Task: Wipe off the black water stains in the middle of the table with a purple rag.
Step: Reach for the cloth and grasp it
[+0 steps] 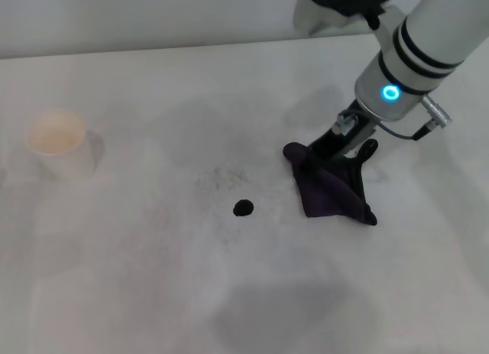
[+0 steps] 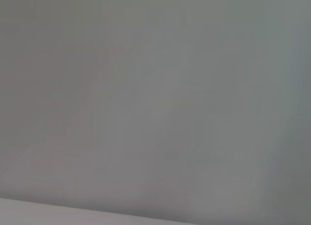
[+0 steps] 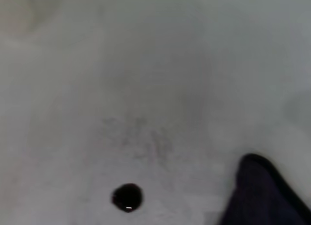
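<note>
The black water stain (image 1: 243,208) is a small round glossy blob near the middle of the white table (image 1: 137,285). The purple rag (image 1: 333,189) lies to its right, bunched up towards its far edge, with folds running to my right gripper (image 1: 341,146). That gripper is down on the rag's far edge and shut on it. The rag's near part rests on the table, a short gap from the stain. The right wrist view shows the stain (image 3: 127,197) and one corner of the rag (image 3: 265,196). My left gripper is out of view, and its wrist view shows only a plain grey surface.
A small cream paper cup (image 1: 57,141) stands at the far left of the table. Faint grey speckles (image 1: 221,177) lie just behind the stain. The table's back edge runs along the top of the head view.
</note>
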Controlling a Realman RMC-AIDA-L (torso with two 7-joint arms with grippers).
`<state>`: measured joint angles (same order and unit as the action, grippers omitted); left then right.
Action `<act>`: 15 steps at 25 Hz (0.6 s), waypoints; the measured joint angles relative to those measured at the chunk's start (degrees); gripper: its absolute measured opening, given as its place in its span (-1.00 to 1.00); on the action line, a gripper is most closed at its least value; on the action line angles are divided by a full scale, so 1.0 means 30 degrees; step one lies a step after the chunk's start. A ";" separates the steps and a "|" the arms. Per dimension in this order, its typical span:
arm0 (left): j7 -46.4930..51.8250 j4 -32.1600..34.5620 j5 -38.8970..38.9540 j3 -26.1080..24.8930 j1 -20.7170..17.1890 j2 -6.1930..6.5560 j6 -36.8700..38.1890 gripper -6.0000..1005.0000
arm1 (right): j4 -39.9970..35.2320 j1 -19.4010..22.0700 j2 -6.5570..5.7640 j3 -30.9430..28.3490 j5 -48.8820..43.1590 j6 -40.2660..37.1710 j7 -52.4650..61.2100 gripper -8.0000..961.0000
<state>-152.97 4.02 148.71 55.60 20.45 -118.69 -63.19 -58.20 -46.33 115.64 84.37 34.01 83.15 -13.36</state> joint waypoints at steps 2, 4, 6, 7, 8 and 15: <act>0.0005 0.0004 0.0001 -0.0020 -0.0030 -0.0029 0.0001 0.69 | 0.0487 -0.0015 0.0000 0.0129 -0.0248 -0.0490 -0.0058 0.55; 0.0005 0.0007 0.0001 -0.0045 -0.0043 -0.0039 0.0001 0.69 | 0.0842 -0.0032 -0.0029 0.0222 -0.0375 -0.0970 -0.0220 0.55; -0.0014 0.0009 0.0001 -0.0048 -0.0047 -0.0058 0.0001 0.69 | 0.1264 -0.0052 -0.0056 0.0365 -0.0528 -0.1479 -0.0466 0.55; -0.0028 0.0009 0.0001 -0.0050 -0.0049 -0.0074 -0.0002 0.69 | 0.1412 -0.0060 -0.0056 0.0367 -0.0597 -0.1570 -0.0532 0.55; -0.0036 0.0008 0.0001 -0.0048 -0.0048 -0.0099 -0.0011 0.69 | 0.1412 -0.0060 -0.0056 0.0367 -0.0597 -0.1570 -0.0532 0.55; -0.0042 -0.0008 0.0137 -0.0050 -0.0038 -0.0134 -0.0071 0.69 | 0.2513 -0.0060 0.0037 0.0439 -0.0685 -0.2275 -0.1294 0.55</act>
<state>-153.10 3.99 149.12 55.45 20.33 -119.09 -63.40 -50.66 -46.51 115.75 85.69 31.95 76.32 -17.24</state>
